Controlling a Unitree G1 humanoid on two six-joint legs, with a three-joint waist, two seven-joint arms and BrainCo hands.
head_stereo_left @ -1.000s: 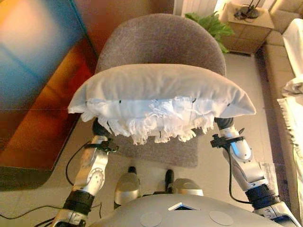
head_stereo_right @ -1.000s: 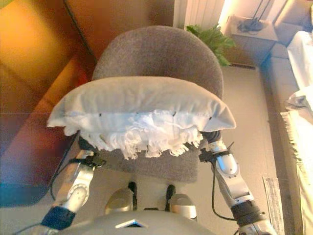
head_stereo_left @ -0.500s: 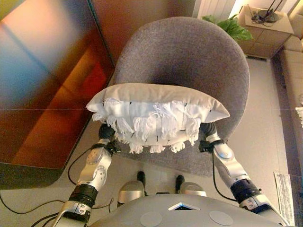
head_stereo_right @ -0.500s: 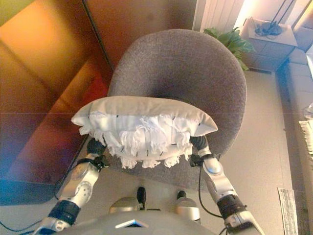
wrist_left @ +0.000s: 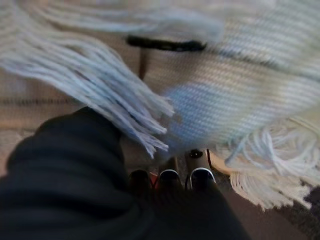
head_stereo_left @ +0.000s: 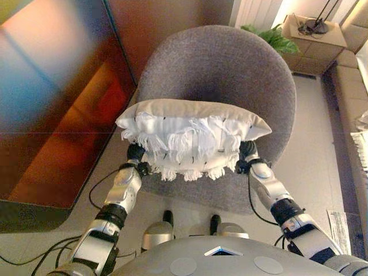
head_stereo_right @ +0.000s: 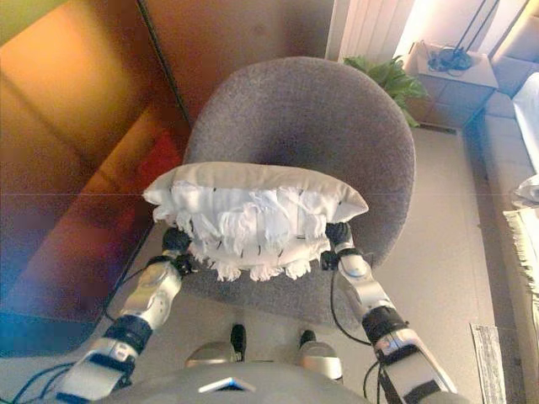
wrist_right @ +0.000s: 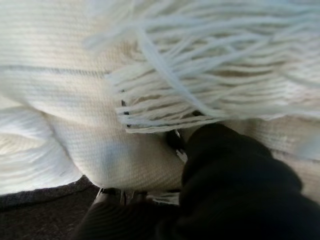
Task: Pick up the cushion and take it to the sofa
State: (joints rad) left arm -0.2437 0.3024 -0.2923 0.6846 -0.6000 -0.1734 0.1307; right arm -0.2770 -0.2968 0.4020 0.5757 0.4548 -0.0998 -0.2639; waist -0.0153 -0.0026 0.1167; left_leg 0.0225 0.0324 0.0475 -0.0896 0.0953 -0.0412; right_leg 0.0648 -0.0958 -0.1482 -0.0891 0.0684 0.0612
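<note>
A cream cushion point(head_stereo_left: 192, 129) with white fringe hangs level above the seat of a grey round-backed chair point(head_stereo_left: 218, 63). My left hand point(head_stereo_left: 136, 154) is under its left end and my right hand point(head_stereo_left: 247, 150) is under its right end, both mostly hidden by the fringe. In the left wrist view the woven cushion point(wrist_left: 235, 90) fills the picture past the dark cover of the left hand point(wrist_left: 75, 170). The right wrist view shows the cushion point(wrist_right: 75, 90) pressed against the right hand point(wrist_right: 235, 175). The beige sofa point(head_stereo_right: 505, 151) runs along the right edge.
A dark reddish glossy panel point(head_stereo_left: 52, 115) stands close on the left. Behind the chair are a green plant point(head_stereo_left: 276, 37) and a wooden side table point(head_stereo_left: 319, 34) with a lamp base. A white throw point(head_stereo_left: 362, 123) lies on the sofa.
The cushion has come down and away from my head, and both hands have moved with it. The whole picture has shifted, so the camera moved too.
</note>
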